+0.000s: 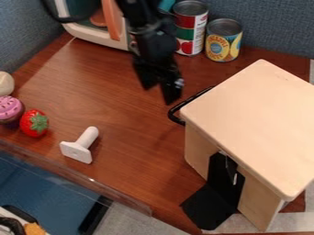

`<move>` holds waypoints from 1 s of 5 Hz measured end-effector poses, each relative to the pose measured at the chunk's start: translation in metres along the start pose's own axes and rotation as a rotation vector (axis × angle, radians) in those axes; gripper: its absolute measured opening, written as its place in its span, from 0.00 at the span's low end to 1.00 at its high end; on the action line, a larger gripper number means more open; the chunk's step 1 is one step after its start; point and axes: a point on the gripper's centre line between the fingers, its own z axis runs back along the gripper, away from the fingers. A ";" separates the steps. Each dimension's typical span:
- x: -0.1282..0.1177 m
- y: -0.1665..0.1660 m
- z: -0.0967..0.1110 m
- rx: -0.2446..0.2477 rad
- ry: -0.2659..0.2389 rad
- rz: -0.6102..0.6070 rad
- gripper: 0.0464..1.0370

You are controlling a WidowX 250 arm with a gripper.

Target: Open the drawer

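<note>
Beside the gripper, black handle, partly hidden by box.

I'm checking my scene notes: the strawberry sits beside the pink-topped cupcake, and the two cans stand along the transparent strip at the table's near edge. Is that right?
Not quite: in the camera view the taller can and shorter can stand at the far side, by the blue-grey wall. The strawberry does sit beside the cupcake.

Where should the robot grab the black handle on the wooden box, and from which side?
I'd grab the middle of the handle's long bar, coming from the gripper's side, outside the box. The bar sticks out past the box top's edge, so a finger could probably hook behind it.
</note>
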 end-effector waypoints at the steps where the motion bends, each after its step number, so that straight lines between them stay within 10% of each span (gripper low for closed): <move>1: 0.011 -0.006 -0.012 -0.001 -0.001 0.031 0.96; 3: 0.019 -0.017 -0.030 0.018 0.007 0.046 0.91; 5: 0.023 -0.015 -0.034 0.031 0.011 0.068 0.30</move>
